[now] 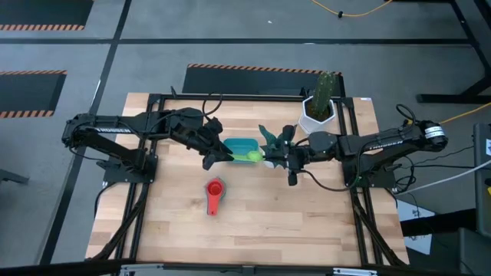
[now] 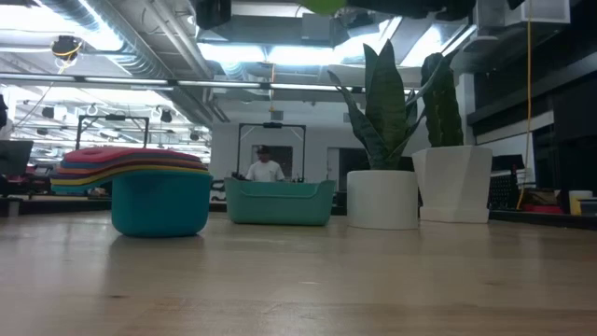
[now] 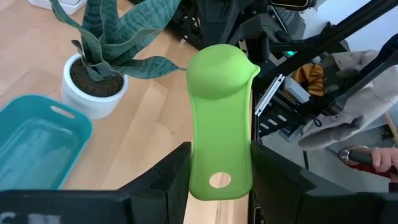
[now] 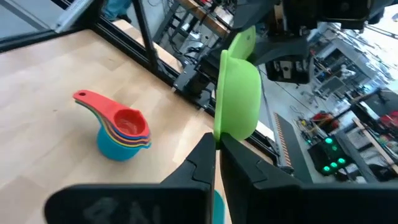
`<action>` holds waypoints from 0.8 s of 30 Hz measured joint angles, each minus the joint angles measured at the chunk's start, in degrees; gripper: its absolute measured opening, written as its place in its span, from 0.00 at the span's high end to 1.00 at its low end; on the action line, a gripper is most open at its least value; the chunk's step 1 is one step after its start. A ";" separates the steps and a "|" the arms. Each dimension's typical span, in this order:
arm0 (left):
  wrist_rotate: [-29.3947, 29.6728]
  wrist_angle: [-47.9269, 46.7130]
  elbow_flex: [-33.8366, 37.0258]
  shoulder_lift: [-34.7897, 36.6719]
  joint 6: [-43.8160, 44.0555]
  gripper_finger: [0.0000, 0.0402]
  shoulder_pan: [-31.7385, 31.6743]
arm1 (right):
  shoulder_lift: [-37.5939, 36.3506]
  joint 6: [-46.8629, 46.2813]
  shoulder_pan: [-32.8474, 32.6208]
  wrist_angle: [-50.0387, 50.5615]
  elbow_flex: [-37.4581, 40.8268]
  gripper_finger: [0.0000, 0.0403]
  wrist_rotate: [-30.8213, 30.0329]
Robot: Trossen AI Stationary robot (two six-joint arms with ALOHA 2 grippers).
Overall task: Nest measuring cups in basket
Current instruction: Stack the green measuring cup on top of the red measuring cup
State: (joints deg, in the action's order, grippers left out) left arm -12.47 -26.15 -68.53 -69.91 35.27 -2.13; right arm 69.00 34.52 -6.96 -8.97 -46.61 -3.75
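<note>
While the basket (image 1: 239,147) holds nothing, both grippers meet high above its right end: the left gripper (image 3: 217,177) clamps the green cup (image 3: 219,121) by its handle, and the right gripper (image 4: 217,155) pinches its rim. Remaining measuring cups (image 1: 214,189) sit stacked, red uppermost, near the basket's front.

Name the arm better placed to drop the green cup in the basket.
Left, probably. The left gripper clamps the green cup by its handle, high above the basket. The right gripper only pinches the cup's rim.
</note>
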 joint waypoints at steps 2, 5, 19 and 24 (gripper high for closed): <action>0.17 -0.16 0.00 0.00 0.01 0.63 -0.02 | -0.01 0.01 -0.02 0.00 0.00 0.94 -1.96; 0.31 -0.42 0.00 0.00 0.02 0.63 -0.02 | -0.05 0.07 -0.04 0.22 0.00 0.94 -4.37; 2.73 -0.57 0.00 0.07 0.04 0.63 0.00 | -0.09 -1.09 -0.04 1.81 0.02 0.95 -5.69; 2.82 -0.48 0.00 0.07 0.09 0.63 0.00 | -0.09 -2.45 -0.02 1.77 0.02 0.95 -5.71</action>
State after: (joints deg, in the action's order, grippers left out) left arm -9.65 -26.63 -68.53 -69.84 35.35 -2.13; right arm 68.90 32.06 -6.98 -7.20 -46.59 -9.45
